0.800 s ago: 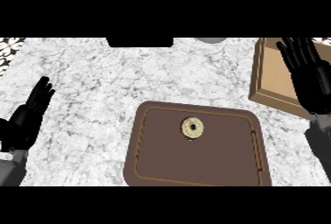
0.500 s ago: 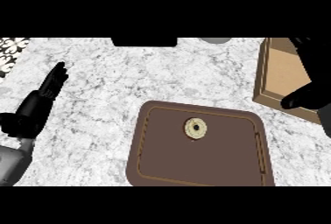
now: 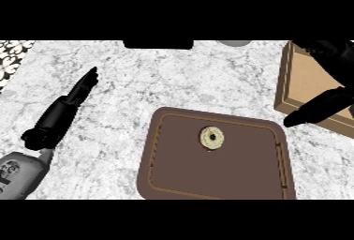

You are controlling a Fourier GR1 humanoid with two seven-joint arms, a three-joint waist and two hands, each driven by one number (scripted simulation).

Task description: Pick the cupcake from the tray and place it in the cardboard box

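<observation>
I see the cupcake (image 3: 212,138) sitting on the tray (image 3: 207,176), toward its 12 o'clock edge, cardboard box (image 3: 304,82) at the tray's 2 o'clock on the counter (image 3: 173,75), my right hand (image 3: 337,61) over the box, released and empty, my left hand (image 3: 66,105) at 9 o'clock, fingers straight, grasping nothing

1. A grey-veined white marble counter (image 3: 173,84) fills the view.
2. A black block (image 3: 158,44) and a grey round thing (image 3: 235,42) sit at its far edge.
3. A speckled patch (image 3: 12,49) shows far left.
</observation>
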